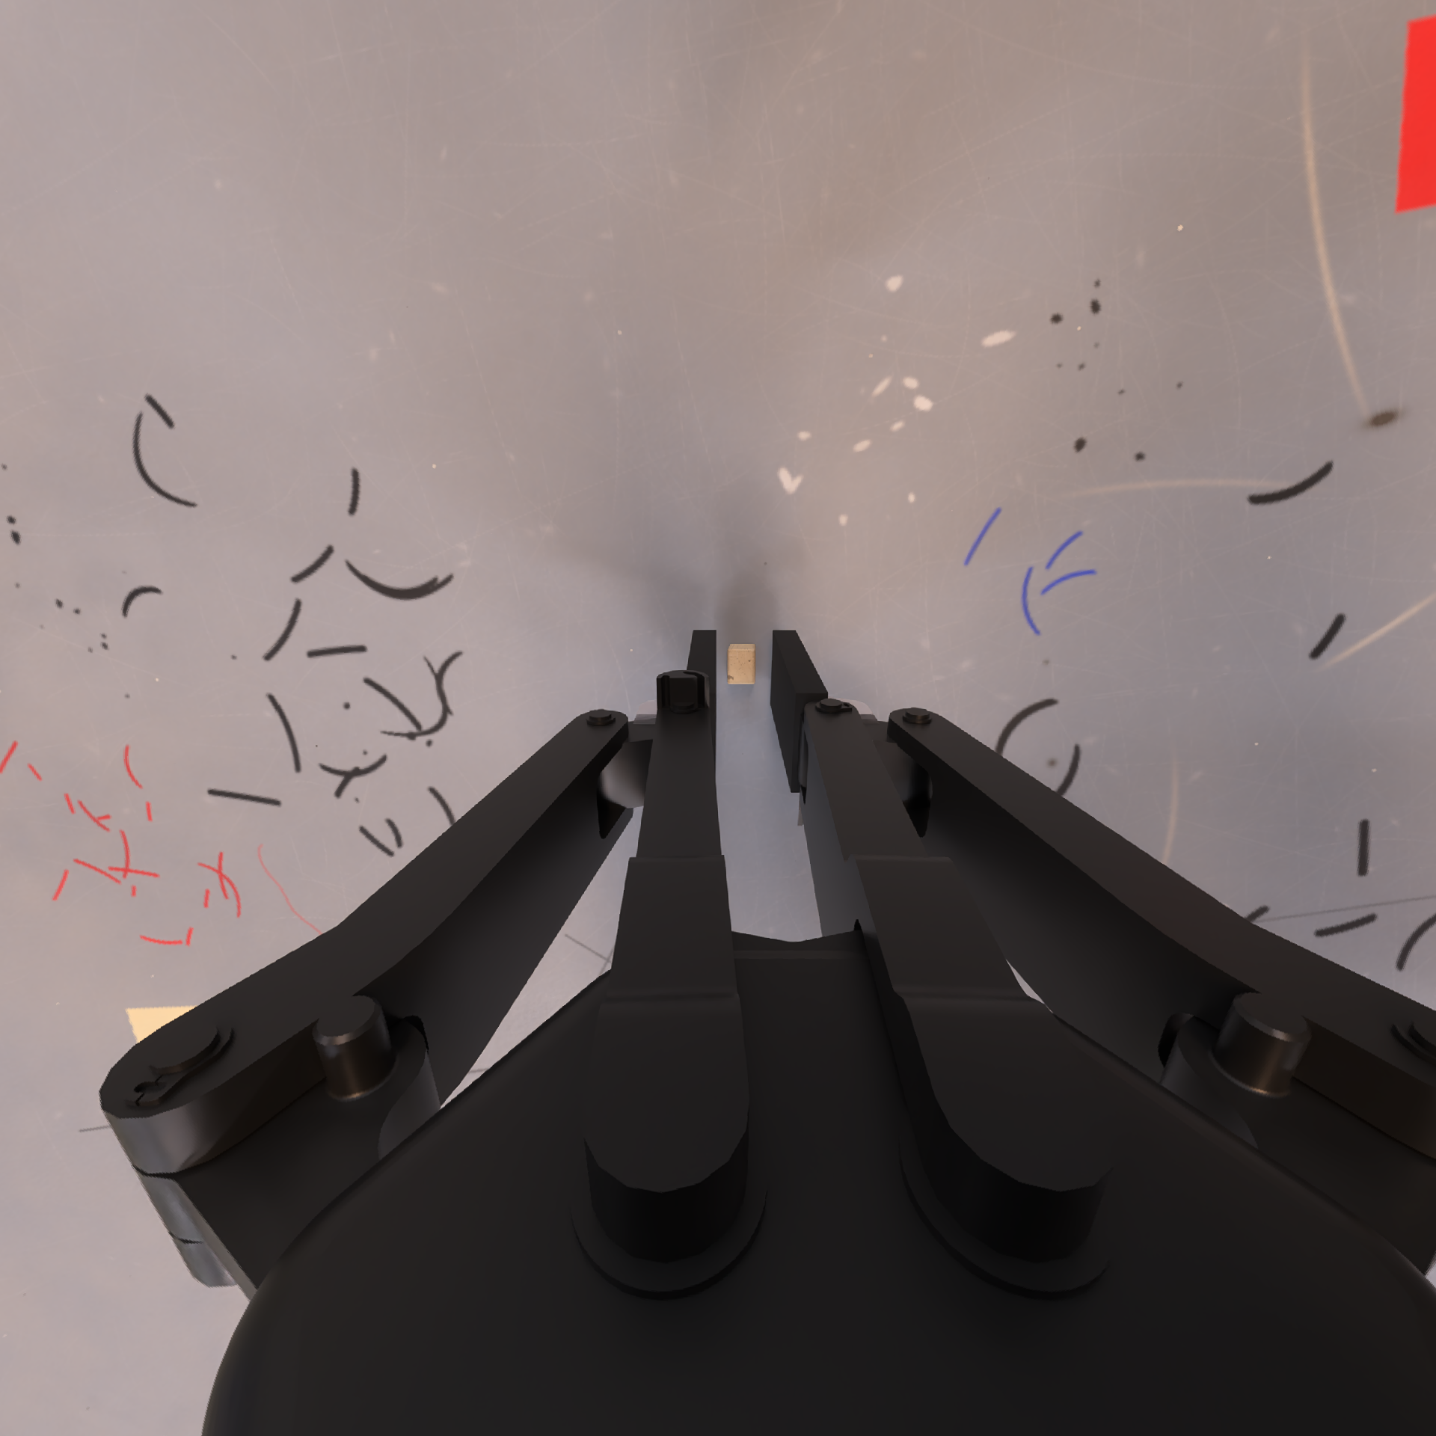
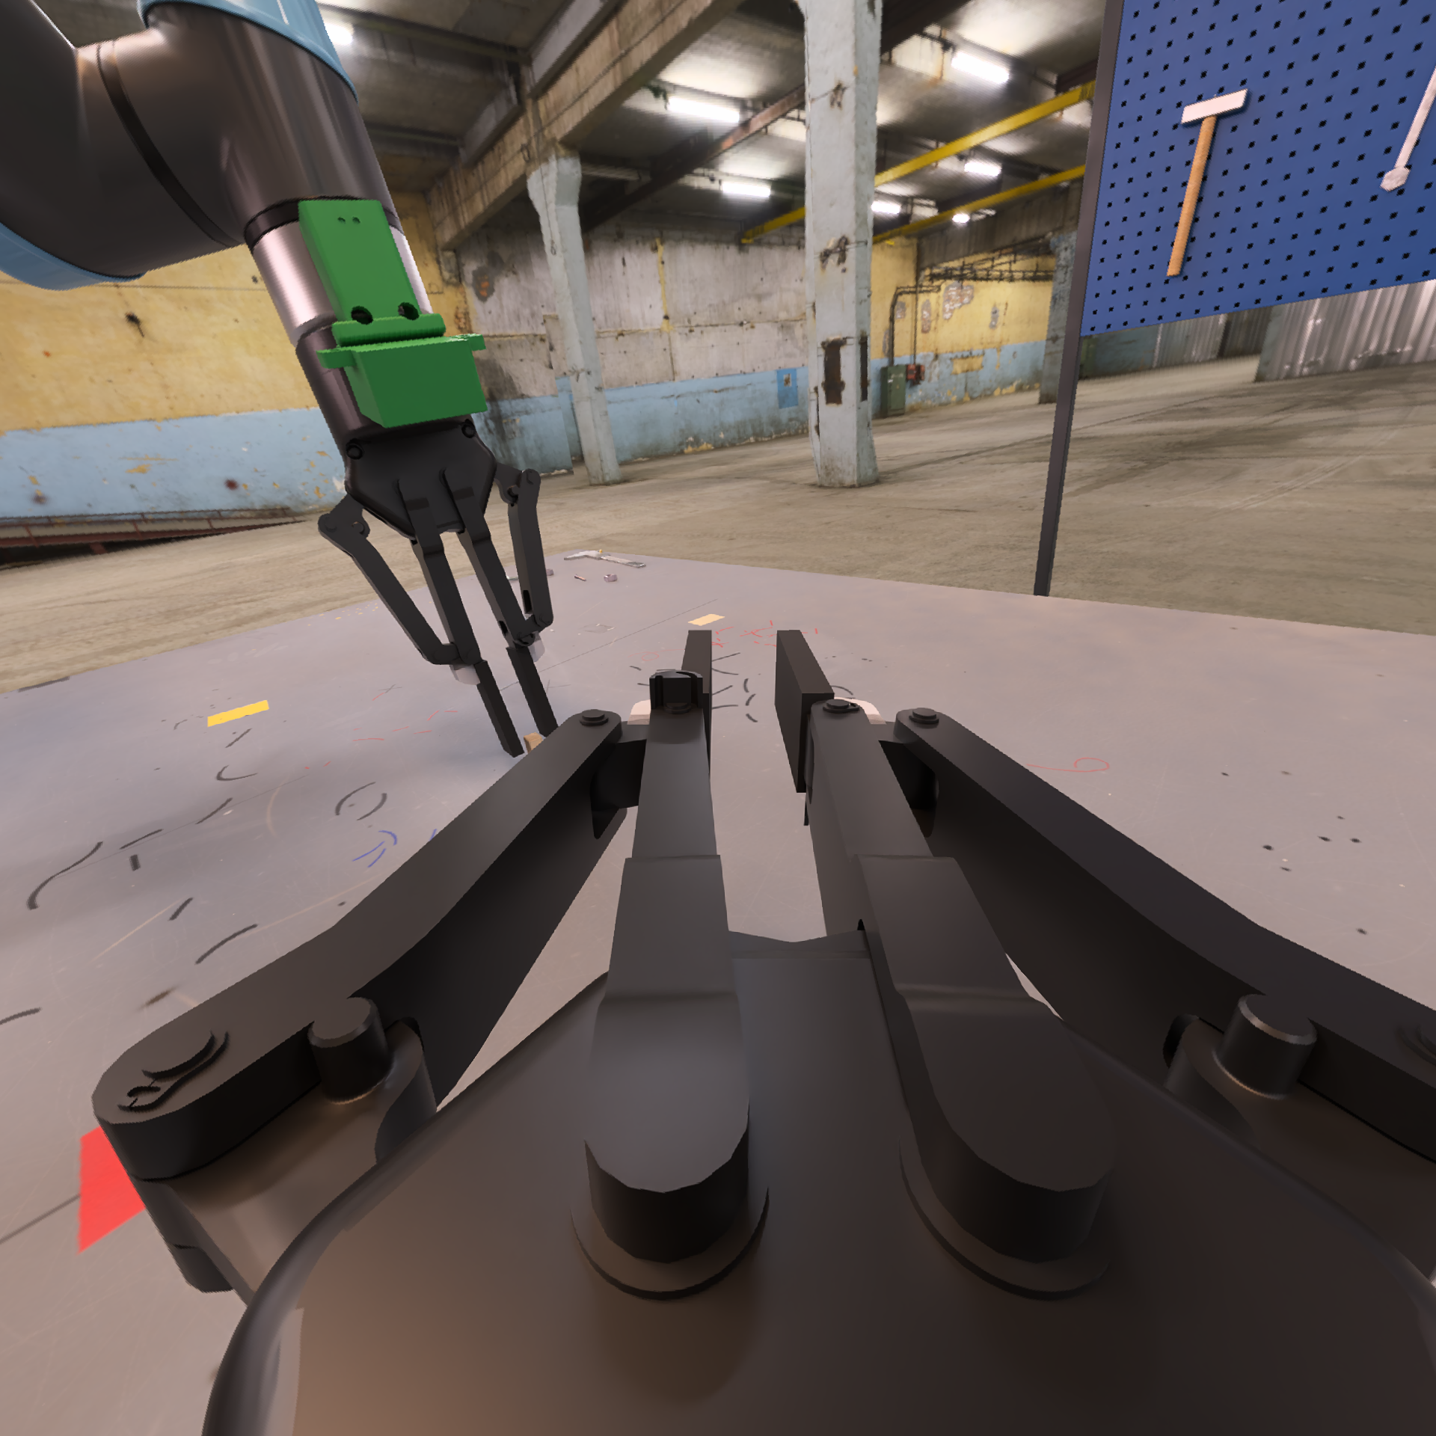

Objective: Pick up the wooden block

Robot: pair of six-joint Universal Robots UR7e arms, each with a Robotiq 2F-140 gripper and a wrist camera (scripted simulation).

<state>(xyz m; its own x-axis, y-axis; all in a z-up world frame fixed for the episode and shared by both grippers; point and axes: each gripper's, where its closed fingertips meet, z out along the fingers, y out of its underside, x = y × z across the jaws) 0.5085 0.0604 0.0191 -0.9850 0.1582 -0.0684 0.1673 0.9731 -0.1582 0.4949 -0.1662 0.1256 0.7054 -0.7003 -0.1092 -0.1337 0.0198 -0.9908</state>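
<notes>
A small light wooden block stands on the grey scuffed table. My left gripper points down at the table, its fingers on either side of the block with a narrow gap on each side. It is open and not closed on the block. In the right wrist view the left gripper comes down at a slant, its tips at the table around the block. My right gripper is open and empty, low over the table, to the right of the block.
A red patch and a tan patch lie on the table. Yellow tape marks the surface. A blue pegboard with a hammer stands on a post at the back right. Small metal parts lie at the far edge.
</notes>
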